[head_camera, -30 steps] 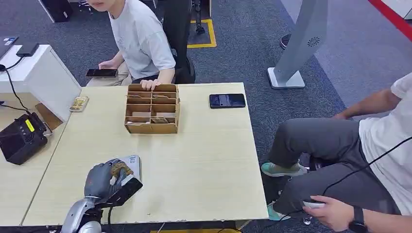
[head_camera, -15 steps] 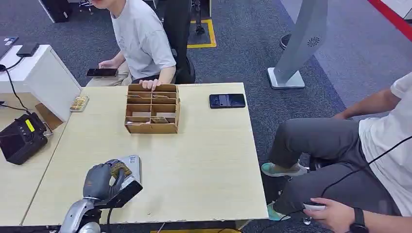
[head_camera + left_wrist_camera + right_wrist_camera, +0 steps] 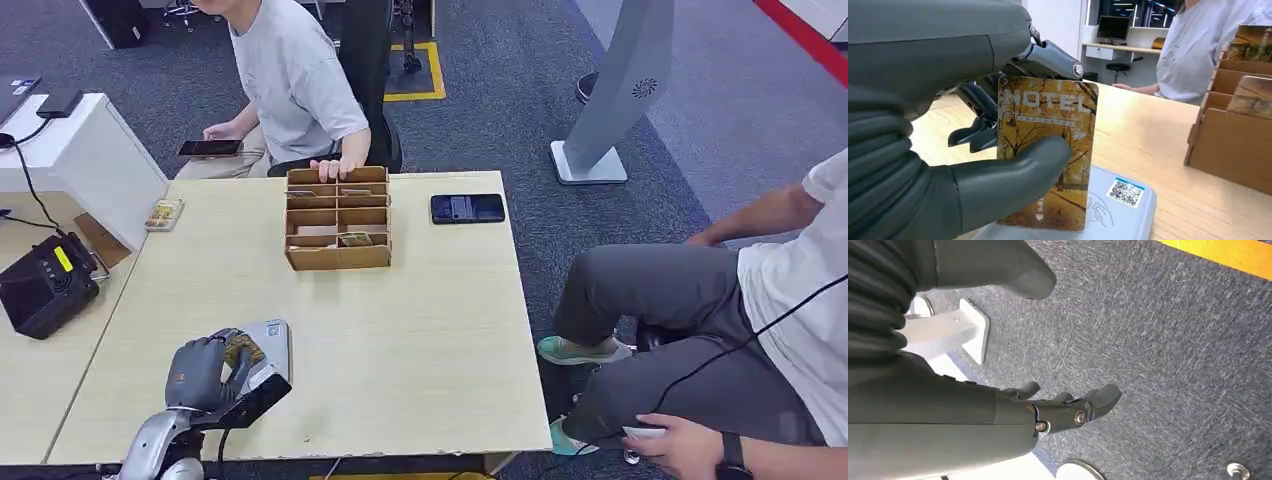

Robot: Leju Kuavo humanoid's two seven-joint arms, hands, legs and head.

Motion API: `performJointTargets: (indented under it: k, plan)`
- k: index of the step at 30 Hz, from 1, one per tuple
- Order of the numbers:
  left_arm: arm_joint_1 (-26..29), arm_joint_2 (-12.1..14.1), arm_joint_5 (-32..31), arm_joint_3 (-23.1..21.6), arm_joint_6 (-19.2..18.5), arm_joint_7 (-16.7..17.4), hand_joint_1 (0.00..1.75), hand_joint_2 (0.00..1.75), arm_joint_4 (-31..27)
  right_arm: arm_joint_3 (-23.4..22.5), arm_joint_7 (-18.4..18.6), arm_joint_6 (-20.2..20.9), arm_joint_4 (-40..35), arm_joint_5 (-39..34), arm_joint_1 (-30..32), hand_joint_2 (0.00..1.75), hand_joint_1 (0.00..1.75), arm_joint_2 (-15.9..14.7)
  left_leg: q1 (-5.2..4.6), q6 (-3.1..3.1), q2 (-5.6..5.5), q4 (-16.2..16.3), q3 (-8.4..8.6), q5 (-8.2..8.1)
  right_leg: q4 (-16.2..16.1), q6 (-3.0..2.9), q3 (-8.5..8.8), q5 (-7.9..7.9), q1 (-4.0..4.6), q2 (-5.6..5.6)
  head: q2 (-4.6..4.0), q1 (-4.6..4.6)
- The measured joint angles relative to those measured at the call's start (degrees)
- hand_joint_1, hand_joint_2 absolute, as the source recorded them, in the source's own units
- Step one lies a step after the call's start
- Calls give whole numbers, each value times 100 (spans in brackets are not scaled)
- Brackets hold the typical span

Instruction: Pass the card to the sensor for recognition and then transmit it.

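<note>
My left hand (image 3: 205, 368) is near the table's front left and pinches a golden-brown hotel card (image 3: 1045, 150) between thumb and fingers. The card (image 3: 244, 350) stands just above the grey sensor pad (image 3: 270, 345), which carries a QR sticker (image 3: 1124, 191). My right hand (image 3: 1048, 407) hangs over blue carpet, fingers apart and holding nothing. A cardboard card box (image 3: 337, 231) with several compartments stands at the table's far middle, with a person's hand (image 3: 331, 168) on its far edge.
A black phone (image 3: 467, 208) lies at the far right of the table (image 3: 420, 330). A black device (image 3: 40, 285) sits on the side table to the left. One person sits behind the table, another (image 3: 720, 310) to the right. A white stand (image 3: 615, 90) rises beyond.
The person at the far side has slid the cardboard box to the right and a little farther away. My left hand with the card has stayed over the sensor pad.
</note>
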Motion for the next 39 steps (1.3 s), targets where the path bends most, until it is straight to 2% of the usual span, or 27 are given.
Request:
performJointTargets:
  k: [39]
  plan:
    - [45, 15, -341, 0, -18, 223, 175, 175, 334, -55, -94, -22, 50, 96, -48, 175, 0, 0, -1, 0, -2, -1, 8, 0, 0, 1, 10, -1, 0, -4, 0, 0]
